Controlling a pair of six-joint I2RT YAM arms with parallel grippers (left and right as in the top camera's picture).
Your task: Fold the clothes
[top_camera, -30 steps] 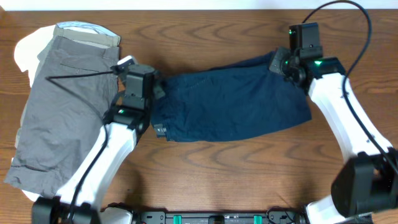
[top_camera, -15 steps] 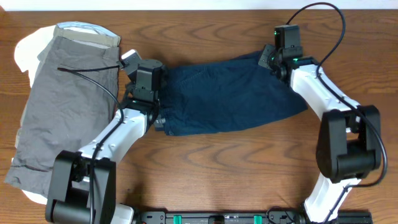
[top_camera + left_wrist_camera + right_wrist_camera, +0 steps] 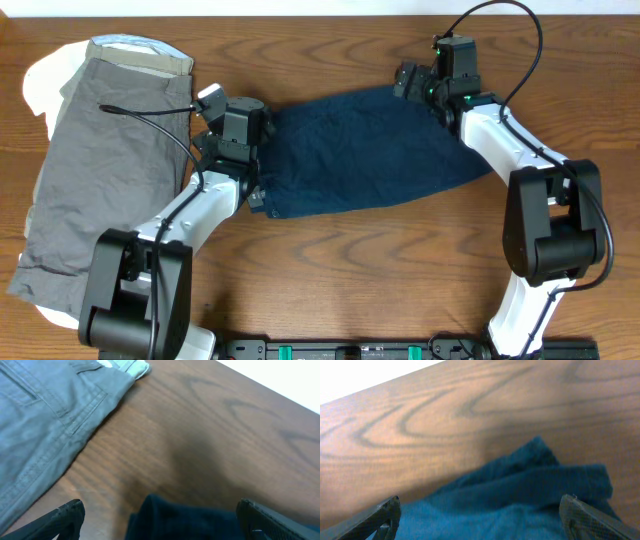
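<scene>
The clothes, a pair of dark navy-blue shorts (image 3: 370, 155), lie spread across the middle of the wooden table. My left gripper (image 3: 243, 128) is over their left end. In the left wrist view it (image 3: 162, 519) is open, with a dark fold of the shorts (image 3: 190, 520) lying loose between the fingers. My right gripper (image 3: 422, 84) sits at the shorts' far right corner. In the right wrist view it (image 3: 482, 512) is open too, wide apart over the wrinkled blue cloth (image 3: 520, 490), gripping nothing.
Grey shorts (image 3: 100, 170) lie at the left of the table on top of a white garment (image 3: 38, 85). Their seams and pocket (image 3: 45, 420) show in the left wrist view. Bare wood (image 3: 330, 60) runs along the far edge.
Both grippers have gone from shut to open and let go of the navy shorts. The shorts have settled on the table, and the right gripper has moved left.
</scene>
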